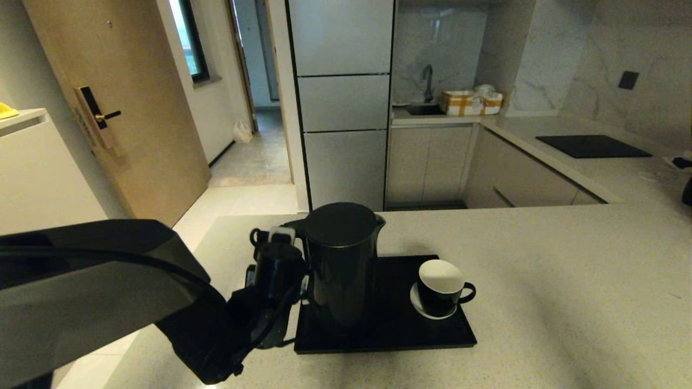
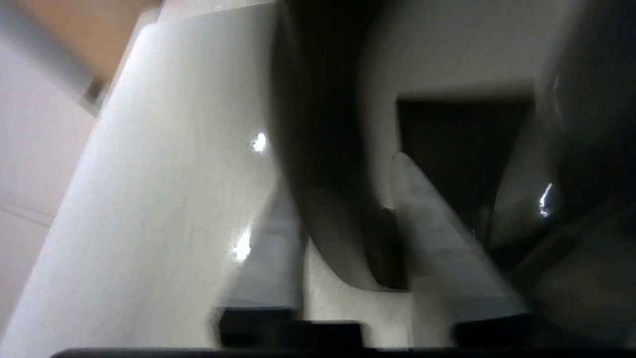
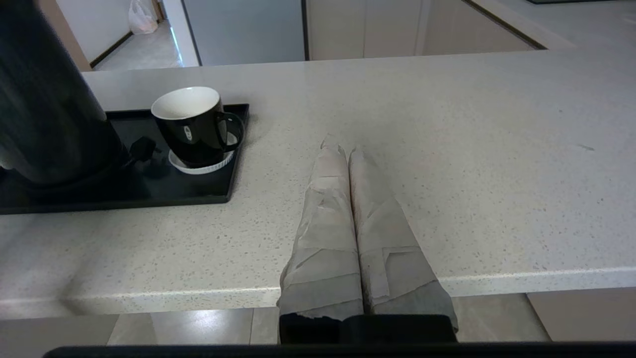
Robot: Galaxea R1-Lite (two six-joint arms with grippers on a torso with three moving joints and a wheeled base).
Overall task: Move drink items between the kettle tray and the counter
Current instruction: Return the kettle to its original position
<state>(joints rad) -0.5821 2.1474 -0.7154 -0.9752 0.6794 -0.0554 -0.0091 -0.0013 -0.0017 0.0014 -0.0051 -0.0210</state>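
Matte black, the tall kettle [image 1: 341, 265] stands upright on the flat low-rimmed tray [image 1: 432, 337] on the speckled stone bench [image 1: 567, 281]. Beside it a black cup [image 1: 442, 289] with white inside sits on a saucer [image 1: 416, 305]. The left tool [image 1: 281, 254] has its taped fingers [image 2: 437, 238] astride the loop handle [image 2: 318, 164]; I cannot tell whether they grip. The right tool [image 3: 343, 149] hovers near the bench's edge, fingers pressed together, empty.
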